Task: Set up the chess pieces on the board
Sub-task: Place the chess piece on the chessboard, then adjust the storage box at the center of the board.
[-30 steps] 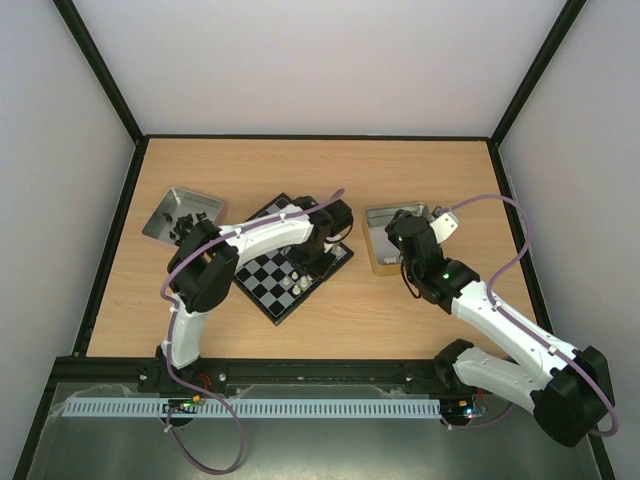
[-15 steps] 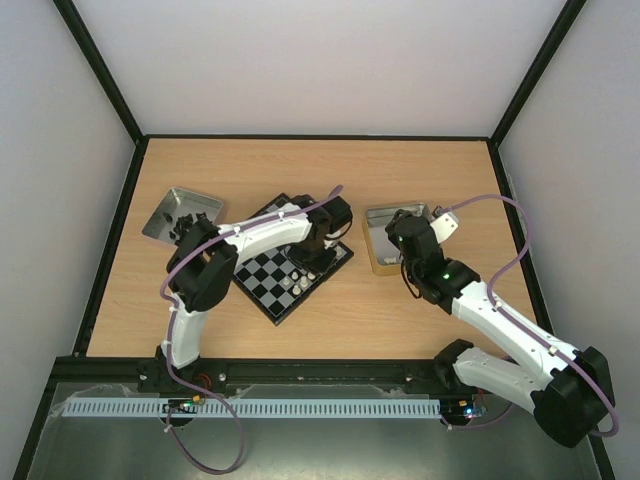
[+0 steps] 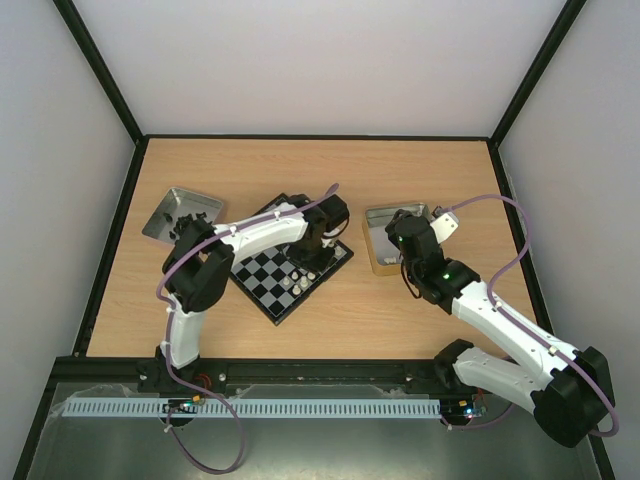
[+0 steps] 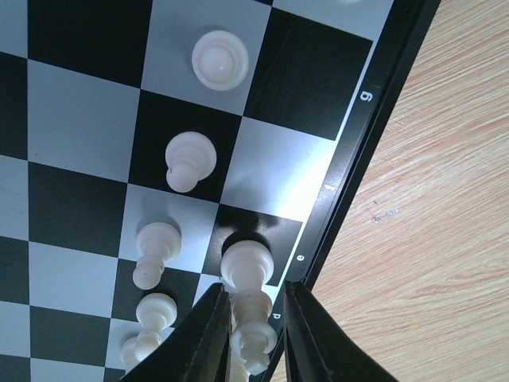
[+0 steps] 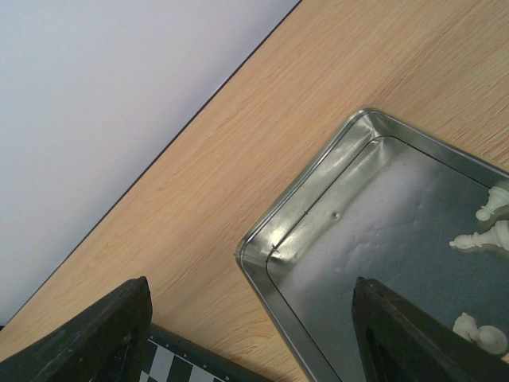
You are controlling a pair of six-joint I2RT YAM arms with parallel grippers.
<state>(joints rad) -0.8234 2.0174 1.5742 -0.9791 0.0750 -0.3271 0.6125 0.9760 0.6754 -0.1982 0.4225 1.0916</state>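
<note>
The board (image 3: 258,283) lies at an angle in the middle of the table, with several white chess pieces (image 3: 295,283) along its right edge. In the left wrist view they stand in two lines on the checks, among them a pawn (image 4: 220,60) and another (image 4: 189,157). My left gripper (image 4: 254,286) (image 3: 310,262) hangs over that edge, shut on a tall white piece (image 4: 253,322) that stands beside the rim (image 4: 358,183). My right gripper (image 5: 254,334) (image 3: 402,235) is open wide above the near corner of a metal tray (image 5: 318,239), holding nothing.
The right tray (image 3: 378,252) holds more white pieces (image 5: 485,235). A second metal tray (image 3: 170,208) with dark pieces stands at the left of the board. A corner of the board (image 5: 183,364) shows under my right gripper. Black frame rails border the table.
My left gripper's jaws have narrowed round the piece at the board's right edge, and the left arm's elbow has drifted slightly left. The right arm has not moved.
</note>
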